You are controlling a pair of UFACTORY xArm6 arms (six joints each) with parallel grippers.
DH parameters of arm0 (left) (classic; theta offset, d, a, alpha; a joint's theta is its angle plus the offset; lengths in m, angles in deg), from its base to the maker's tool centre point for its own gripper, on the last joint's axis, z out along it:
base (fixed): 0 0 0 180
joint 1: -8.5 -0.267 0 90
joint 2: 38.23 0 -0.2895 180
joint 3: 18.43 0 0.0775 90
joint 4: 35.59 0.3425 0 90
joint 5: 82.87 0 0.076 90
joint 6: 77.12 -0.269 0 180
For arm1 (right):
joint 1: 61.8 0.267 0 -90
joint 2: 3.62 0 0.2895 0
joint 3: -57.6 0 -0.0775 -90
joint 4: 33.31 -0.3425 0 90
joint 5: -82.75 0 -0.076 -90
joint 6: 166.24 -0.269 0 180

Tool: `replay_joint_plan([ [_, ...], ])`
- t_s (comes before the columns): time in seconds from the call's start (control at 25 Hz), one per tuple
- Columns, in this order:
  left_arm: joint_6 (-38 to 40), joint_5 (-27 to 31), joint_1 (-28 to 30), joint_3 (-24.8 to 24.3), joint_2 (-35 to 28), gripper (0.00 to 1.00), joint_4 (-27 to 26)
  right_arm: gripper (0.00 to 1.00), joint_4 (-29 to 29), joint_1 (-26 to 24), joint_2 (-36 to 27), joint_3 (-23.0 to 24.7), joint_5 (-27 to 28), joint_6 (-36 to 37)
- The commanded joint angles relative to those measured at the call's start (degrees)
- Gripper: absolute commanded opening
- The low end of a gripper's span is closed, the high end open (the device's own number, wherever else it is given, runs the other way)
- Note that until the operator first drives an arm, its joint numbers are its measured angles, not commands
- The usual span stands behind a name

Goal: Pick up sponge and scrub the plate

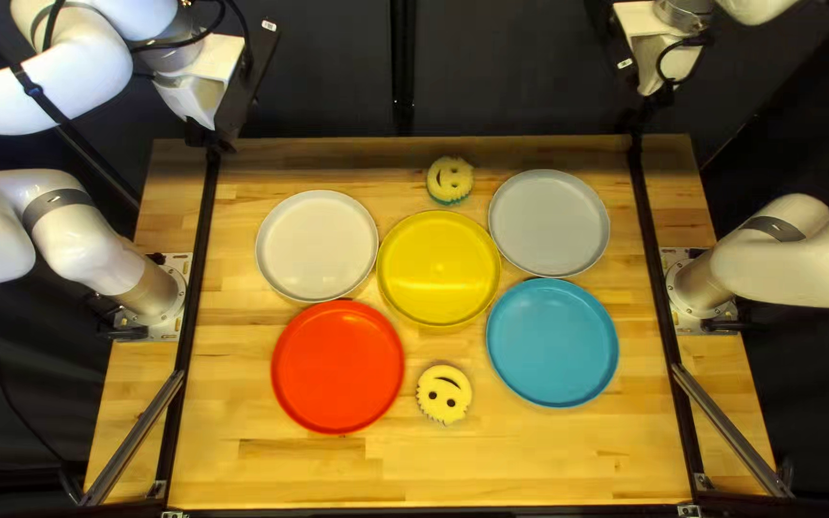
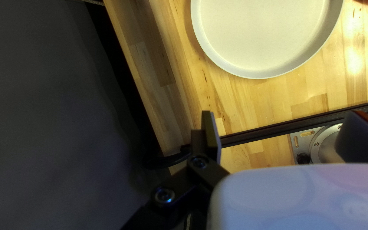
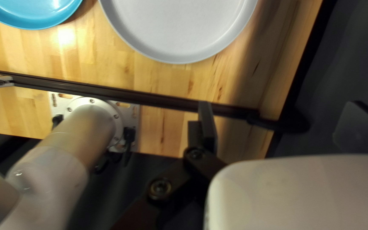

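The left claw (image 2: 282,113) hangs wide; on the pale wooden surface (image 1: 414,470), a round yellow plate (image 1: 438,269) separates two round, smiley-faced yellow sponges (image 1: 444,394), probably for reach from either side; the right claw (image 3: 279,102) is wide too.

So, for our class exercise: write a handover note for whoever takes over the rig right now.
Left gripper: open, empty. Right gripper: open, empty.
Sponges: one round yellow smiley sponge beyond the round yellow plate; a second smiley sponge between the round red plate and round blue plate.
Also out: round off-white plate, round grey plate.
Done: no sponge in hand; earlier scrubbing can't be judged.
Left: pick up a sponge, scrub the plate; confirm which.
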Motion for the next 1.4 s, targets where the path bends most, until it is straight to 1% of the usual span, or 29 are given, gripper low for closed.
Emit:
replay_joint_plan([
  [0.04,0.00,0.00,0.00,0.00,0.00,1.00,0.00,1.00,0.02,0.02,-0.04,0.01,0.03,-0.07],
  [1.12,0.00,0.00,0.00,0.00,0.00,1.00,0.00,1.00,0.02,0.02,-0.04,0.01,0.03,-0.07],
  [1.16,0.45,-0.82,0.54,-0.48,0.23,1.00,-0.52,1.00,0.02,0.02,-0.04,0.01,0.03,-0.07],
  [1.2,1.86,-2.10,2.56,-0.79,0.76,1.00,-0.44,1.00,0.02,0.02,-0.04,0.01,0.03,-0.07],
  [1.28,6.08,-5.41,8.38,-1.12,2.23,1.00,0.19,1.00,0.02,0.02,-0.04,0.01,0.03,-0.07],
  [1.32,7.22,-6.25,9.97,-1.12,2.63,1.00,0.29,1.00,0.02,0.02,-0.04,0.01,0.03,-0.07],
  [1.4,10.85,-8.82,14.93,-1.29,3.61,1.00,0.65,1.00,0.02,0.02,-0.04,0.01,0.03,-0.07],
])
